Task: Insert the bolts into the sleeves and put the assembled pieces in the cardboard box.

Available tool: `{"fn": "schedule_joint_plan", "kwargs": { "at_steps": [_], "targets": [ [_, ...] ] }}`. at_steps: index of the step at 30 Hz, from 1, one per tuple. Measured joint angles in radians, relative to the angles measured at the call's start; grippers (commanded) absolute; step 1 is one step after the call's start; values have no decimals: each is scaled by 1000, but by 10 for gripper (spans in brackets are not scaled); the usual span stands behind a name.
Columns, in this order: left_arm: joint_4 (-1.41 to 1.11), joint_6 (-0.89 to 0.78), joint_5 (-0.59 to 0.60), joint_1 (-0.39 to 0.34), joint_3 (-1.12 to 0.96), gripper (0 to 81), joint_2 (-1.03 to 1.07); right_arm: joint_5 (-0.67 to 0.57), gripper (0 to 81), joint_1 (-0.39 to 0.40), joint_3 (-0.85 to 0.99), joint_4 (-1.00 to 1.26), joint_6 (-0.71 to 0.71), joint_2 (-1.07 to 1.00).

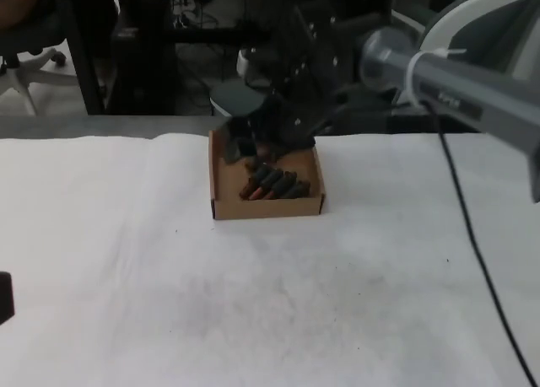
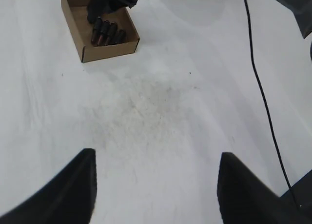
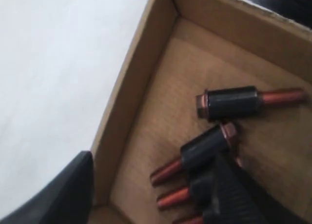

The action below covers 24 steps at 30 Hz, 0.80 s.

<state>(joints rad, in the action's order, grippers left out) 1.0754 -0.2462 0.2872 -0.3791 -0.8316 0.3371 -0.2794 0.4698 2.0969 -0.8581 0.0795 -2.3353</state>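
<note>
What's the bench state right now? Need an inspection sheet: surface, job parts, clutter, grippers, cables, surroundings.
Surface: white cloth over the bench, with a grey smudge mid-bench.
Job's things: cardboard box at the far middle; several assembled pieces lie inside, black sleeves on reddish bolts.
Clutter: nothing seen.
Grippers: right gripper over the box, jaws open above the pieces; left gripper above bare cloth, jaws open, nothing between them.
Cables: black cable runs across the cloth on the right side.
Surroundings: office chair and dark equipment behind the bench.
</note>
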Motion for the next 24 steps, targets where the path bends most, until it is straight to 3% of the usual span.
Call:
{"fn": "schedule_joint_plan", "kwargs": {
  "at_steps": [8,16,20,24],
  "targets": [
    [0,0,23,0,0,666,0,-10,700,41,2,-218,-104,171],
    [0,0,75,0,0,650,0,12,700,142,-98,-253,-116,395],
    [0,0,74,0,0,650,0,71,700,208,-253,-240,-106,562],
    [2,15,74,0,0,650,-22,138,700,283,-520,-143,-29,778]
  ]
}}
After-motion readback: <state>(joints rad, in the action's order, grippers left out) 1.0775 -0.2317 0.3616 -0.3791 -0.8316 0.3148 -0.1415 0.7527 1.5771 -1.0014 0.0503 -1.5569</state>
